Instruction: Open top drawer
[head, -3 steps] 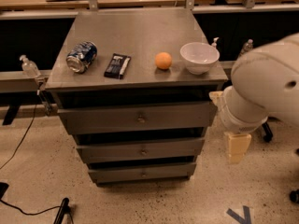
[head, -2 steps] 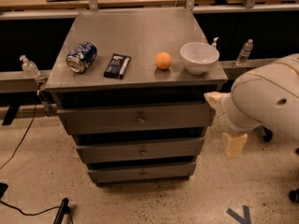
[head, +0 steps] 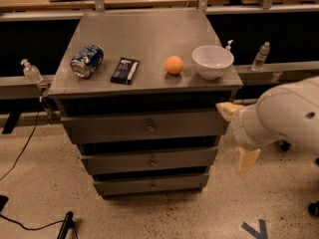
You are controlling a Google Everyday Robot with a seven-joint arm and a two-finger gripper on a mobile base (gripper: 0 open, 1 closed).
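Camera view: top drawer sat centre frame under the tabletop, shut, front running left-right. My gripper hung off its right end, centre-right of frame, fingers spread wide, holding nothing. The knob lay well left of it.

Smooth, bulky off-white arm with one small dark dot; its gripper, at the right end of the top drawer, has pale yellow jaws, apart.
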